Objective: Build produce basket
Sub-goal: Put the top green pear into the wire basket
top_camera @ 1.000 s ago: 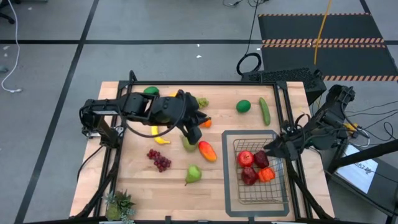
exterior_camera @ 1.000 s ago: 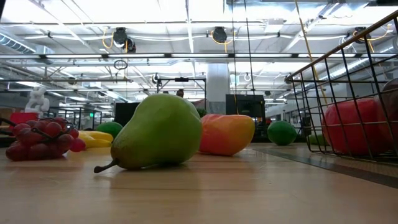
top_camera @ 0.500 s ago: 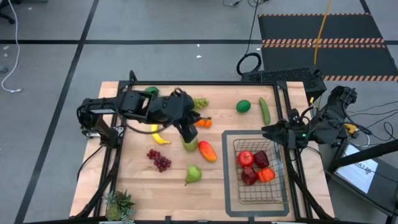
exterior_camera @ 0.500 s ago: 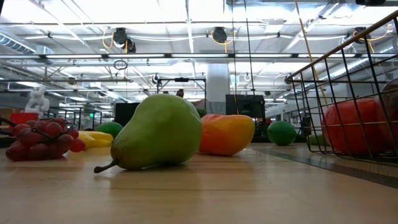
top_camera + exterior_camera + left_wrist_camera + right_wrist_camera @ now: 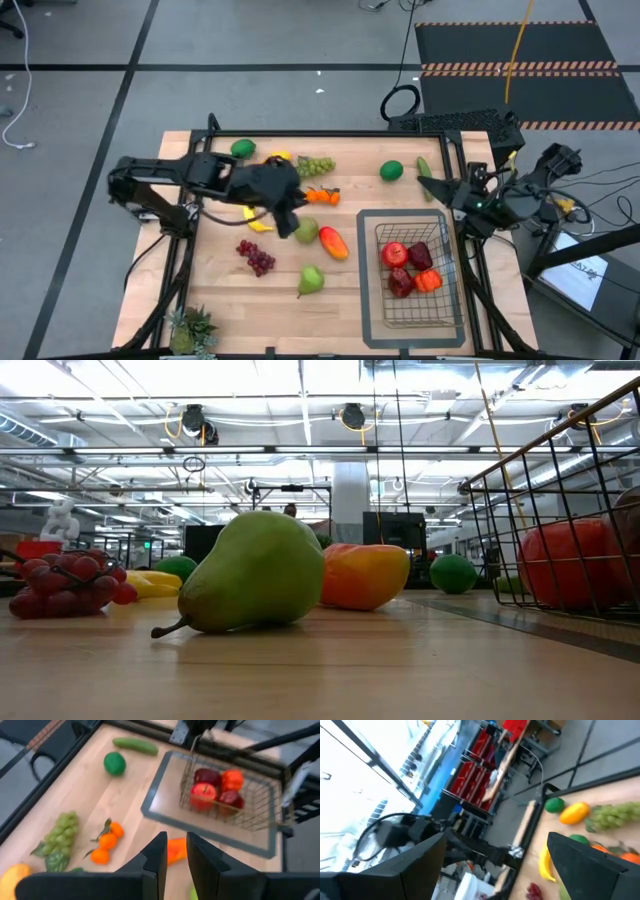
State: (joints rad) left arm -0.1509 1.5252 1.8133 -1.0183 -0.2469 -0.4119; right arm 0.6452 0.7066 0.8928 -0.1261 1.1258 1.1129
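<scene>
The wire basket stands on a flat grey tray at the right and holds red apples and an orange fruit. Loose produce lies on the table: two pears, a mango, red grapes, a banana, oranges, green grapes, a lime and a cucumber. My left gripper hovers just left of the middle pear, its fingers a narrow gap apart and empty. My right gripper is open beside the cucumber.
A spiky potted plant stands at the near left corner. A green fruit and a yellow one lie by the far edge. The low view shows the near pear, the mango and the basket wall, no grippers.
My right gripper has risen from over the basket and swung toward the far edge, ending by the cucumber. My left gripper has drawn back from above the middle pear toward the table's left. The produce has stayed where it was.
</scene>
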